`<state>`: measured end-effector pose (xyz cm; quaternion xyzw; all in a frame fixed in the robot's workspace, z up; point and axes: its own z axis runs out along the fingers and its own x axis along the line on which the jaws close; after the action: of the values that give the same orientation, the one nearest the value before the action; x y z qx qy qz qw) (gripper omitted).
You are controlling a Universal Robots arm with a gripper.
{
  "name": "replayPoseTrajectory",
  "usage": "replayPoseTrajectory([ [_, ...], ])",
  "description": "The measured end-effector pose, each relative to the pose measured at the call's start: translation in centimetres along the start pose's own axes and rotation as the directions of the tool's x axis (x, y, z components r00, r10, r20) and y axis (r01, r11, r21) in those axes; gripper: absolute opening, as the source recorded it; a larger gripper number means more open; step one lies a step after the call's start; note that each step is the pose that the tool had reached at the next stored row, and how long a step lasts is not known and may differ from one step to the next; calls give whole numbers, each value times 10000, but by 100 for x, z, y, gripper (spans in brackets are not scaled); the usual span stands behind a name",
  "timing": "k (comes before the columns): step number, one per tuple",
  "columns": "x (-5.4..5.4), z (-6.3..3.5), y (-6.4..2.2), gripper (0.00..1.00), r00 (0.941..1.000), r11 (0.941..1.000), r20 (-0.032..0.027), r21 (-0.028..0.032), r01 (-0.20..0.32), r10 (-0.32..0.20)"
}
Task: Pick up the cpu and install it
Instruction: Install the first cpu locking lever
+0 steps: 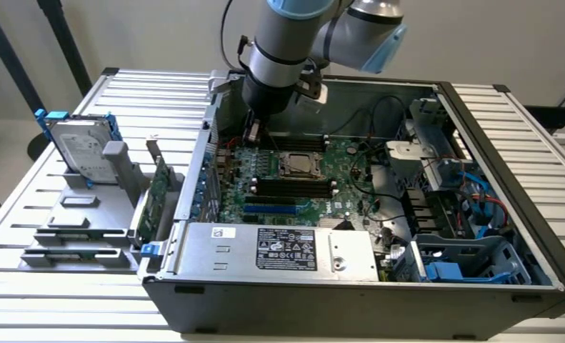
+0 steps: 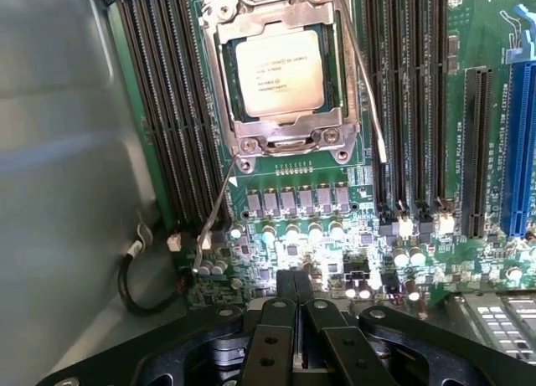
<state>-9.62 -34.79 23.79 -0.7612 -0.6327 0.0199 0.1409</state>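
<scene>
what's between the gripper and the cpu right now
Only low board parts lie between the shut gripper and the cpu, which sits inside the socket frame. A thin wire lever slants up beside that path.

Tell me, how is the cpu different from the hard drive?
The cpu is small and square; the hard drive is big and oblong. The cpu lies flat in its socket inside the case; the hard drive stands up outside, on a grey rack. Both are silvery.

Slatted metal table point(image 1: 148, 93) bears open computer case point(image 1: 358, 304), grey rack point(image 1: 82, 229)
</scene>
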Motion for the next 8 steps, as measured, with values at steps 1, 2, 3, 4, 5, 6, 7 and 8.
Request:
replayPoseTrajectory([
  [1,0,0,0,11,9999,9999,-42,-17,-102,102],
  [2,0,0,0,11,9998,9998,-85,-35,-202,201],
  [3,0,0,0,11,9995,9995,-129,-51,-302,301],
  [4,0,0,0,11,9990,9991,-178,-68,-413,412],
  [5,0,0,0,11,9984,9986,-226,-82,-518,516],
  [6,0,0,0,11,9976,9979,-272,-95,-635,632],
  [7,0,0,0,11,9967,9971,-319,-109,-756,753],
  [8,0,1,0,11,9954,9959,-367,-125,-893,888],
])
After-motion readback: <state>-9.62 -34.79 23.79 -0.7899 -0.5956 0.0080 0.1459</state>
